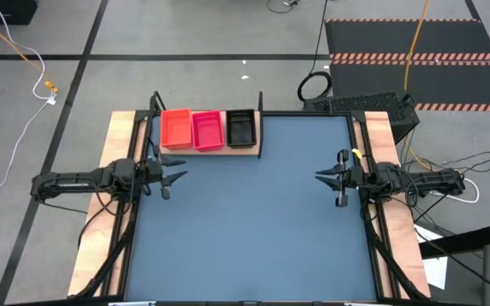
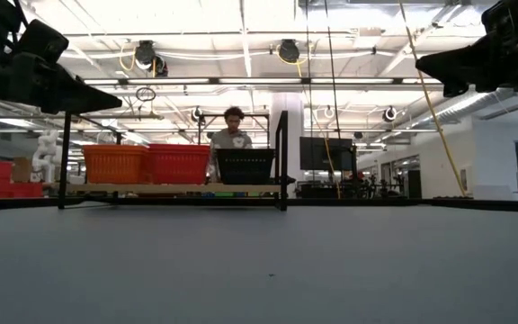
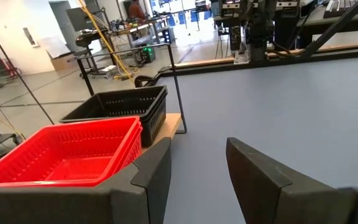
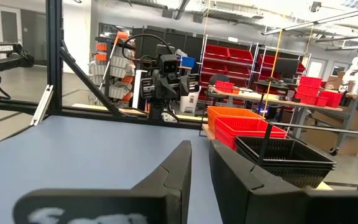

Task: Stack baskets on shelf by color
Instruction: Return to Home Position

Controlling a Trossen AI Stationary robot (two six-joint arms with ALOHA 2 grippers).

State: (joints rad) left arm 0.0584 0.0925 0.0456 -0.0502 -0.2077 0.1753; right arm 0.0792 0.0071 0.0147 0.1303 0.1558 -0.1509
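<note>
Your left fingers (image 3: 148,180) and right fingers (image 4: 173,177) hung released and empty at opposite worktop (image 1: 253,229) edges, since your baskets (image 1: 208,130) sat colour-sorted on the shelf (image 1: 236,151).

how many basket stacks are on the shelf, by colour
orange-red stack: 1
pink stack: 1
black stack: 1
total: 3 stacks, side by side on the shelf; how many baskets are in each stack cannot be told from these views
</note>
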